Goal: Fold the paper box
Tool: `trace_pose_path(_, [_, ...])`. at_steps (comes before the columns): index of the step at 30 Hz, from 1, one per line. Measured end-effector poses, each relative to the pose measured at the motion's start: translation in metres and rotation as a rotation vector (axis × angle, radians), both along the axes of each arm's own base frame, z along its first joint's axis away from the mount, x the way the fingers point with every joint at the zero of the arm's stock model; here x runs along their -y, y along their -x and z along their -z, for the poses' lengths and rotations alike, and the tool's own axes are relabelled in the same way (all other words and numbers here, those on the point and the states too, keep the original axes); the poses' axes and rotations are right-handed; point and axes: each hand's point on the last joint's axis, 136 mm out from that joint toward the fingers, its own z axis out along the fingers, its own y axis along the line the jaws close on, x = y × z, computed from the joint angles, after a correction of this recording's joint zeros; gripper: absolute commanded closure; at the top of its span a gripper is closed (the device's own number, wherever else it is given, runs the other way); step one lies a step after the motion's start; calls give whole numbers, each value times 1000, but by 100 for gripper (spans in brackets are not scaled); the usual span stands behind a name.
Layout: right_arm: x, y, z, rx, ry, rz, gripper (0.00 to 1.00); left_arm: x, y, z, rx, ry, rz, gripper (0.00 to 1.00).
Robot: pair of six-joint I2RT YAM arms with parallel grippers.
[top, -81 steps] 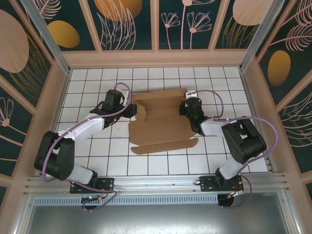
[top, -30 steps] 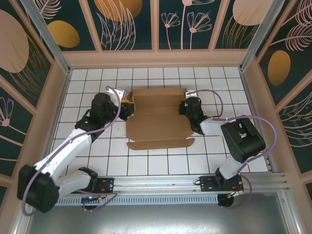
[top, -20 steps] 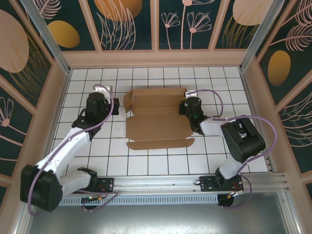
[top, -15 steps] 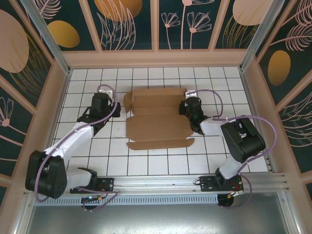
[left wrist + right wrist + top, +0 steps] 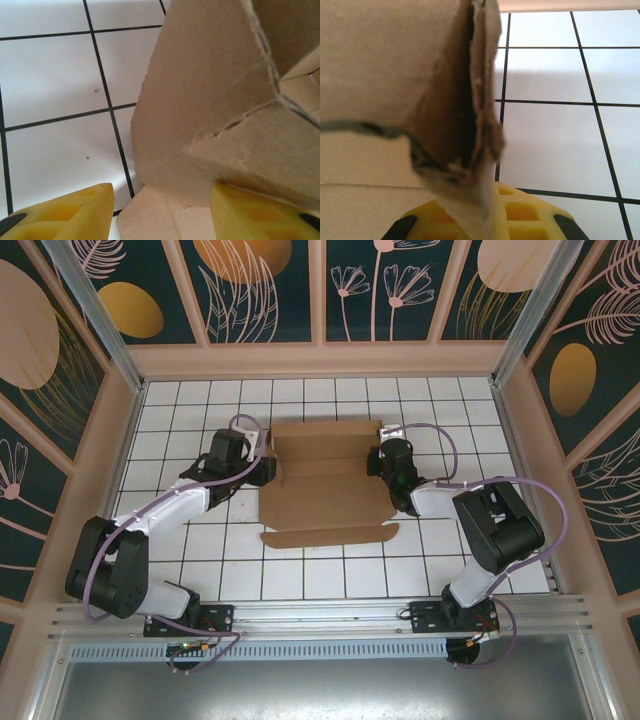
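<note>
Paper box [image 5: 330, 485] part-folded on bench [image 5: 300, 575], between grippers. Right gripper [image 5: 380, 462] pinched shut on right wall. Left gripper [image 5: 268, 468] half open, straddling left corner flap, not clamping. Cardboard likely light, stiff, tears at creases; grip flap edges.
</note>
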Motion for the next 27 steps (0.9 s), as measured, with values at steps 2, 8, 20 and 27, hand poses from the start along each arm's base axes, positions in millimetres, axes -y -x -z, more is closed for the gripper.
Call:
trace_pose_path(2, [-1, -1, 0, 0, -2, -2, 91, 1, -5, -1, 5, -6, -5, 45])
trace_pose_path(8, [-3, 0, 0, -2, -9, -9, 91, 5, -18, 1, 15, -9, -10, 42])
trace_pose_path(20, [-5, -1, 0, -5, -21, -16, 91, 13, -42, 5, 97, -62, -22, 38])
trace_pose_path(27, [-6, -1, 0, -5, -21, -17, 91, 7, -64, 10, 147, -122, -67, 47])
